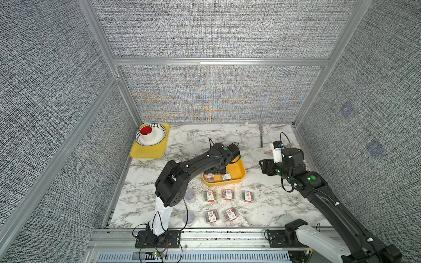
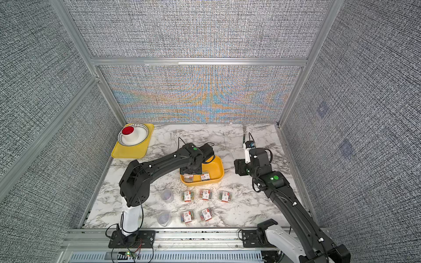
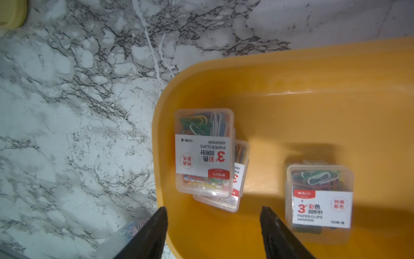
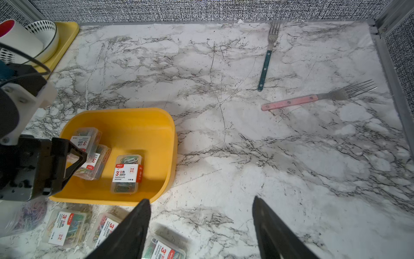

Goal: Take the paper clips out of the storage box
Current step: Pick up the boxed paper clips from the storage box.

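Left gripper is being held over the near left corner of the box, jaws standing apart with nothing between them. Right gripper is likewise being held spread and empty, above the table to the right of the box. Three packs are being noted inside the box: a top pack lying askew on a lower pack close against the wall, and a single pack flat on the floor, apart from the stack. Five rectangular packs and two round packs are being counted on the table in front of the box, so the job is being judged well over half done. In the left wrist view the stack is being seen just ahead of the fingertips, roughly in line with the gap. One finger is being seen over the box rim, and the single pack is being seen outside the other finger. The packs are being judged light, stiff, thin-walled and slick, with loose clips that will shift inside, and a hard squeeze is being rated a risk to wall or lid. A hold across the narrow width of the top pack, at mid-length over the label, is being advised; that pack is being put first, since it is resting on the lower one and may slide. The nearby wall is being flagged as leaving little room for the outer finger.
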Robot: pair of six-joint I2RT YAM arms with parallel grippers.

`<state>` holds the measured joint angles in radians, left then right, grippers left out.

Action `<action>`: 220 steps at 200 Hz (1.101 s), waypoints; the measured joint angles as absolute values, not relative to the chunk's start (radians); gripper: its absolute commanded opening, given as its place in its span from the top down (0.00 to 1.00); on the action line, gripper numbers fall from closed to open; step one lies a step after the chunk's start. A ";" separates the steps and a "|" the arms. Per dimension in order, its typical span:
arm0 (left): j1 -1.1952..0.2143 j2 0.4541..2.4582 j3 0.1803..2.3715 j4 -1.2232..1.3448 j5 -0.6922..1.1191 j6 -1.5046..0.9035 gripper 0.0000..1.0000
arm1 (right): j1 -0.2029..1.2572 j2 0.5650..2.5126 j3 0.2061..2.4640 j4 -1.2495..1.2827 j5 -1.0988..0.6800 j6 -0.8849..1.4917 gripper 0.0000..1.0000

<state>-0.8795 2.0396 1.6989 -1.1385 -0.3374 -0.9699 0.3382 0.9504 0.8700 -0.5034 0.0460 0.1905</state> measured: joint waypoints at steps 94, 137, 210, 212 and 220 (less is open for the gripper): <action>-0.823 2.090 1.694 -1.066 -0.277 -1.004 0.24 | 0.336 0.949 0.869 -0.506 0.041 0.184 0.27; -0.802 2.092 1.690 -1.063 -0.269 -1.006 0.20 | 0.336 0.954 0.869 -0.508 0.039 0.184 0.27; -0.772 2.130 1.692 -1.036 -0.241 -1.004 0.20 | 0.336 0.962 0.869 -0.508 0.035 0.184 0.28; -0.771 2.130 1.692 -1.035 -0.239 -1.003 0.20 | 0.336 0.962 0.869 -0.508 0.035 0.184 0.28; -0.770 2.131 1.692 -1.034 -0.234 -1.002 0.21 | 0.336 0.964 0.869 -0.508 0.035 0.184 0.28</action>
<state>-0.7700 2.1307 1.6924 -1.0336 -0.2340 -1.0016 0.3355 0.9638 0.8692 -0.5083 0.0349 0.1837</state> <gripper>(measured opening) 0.805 0.720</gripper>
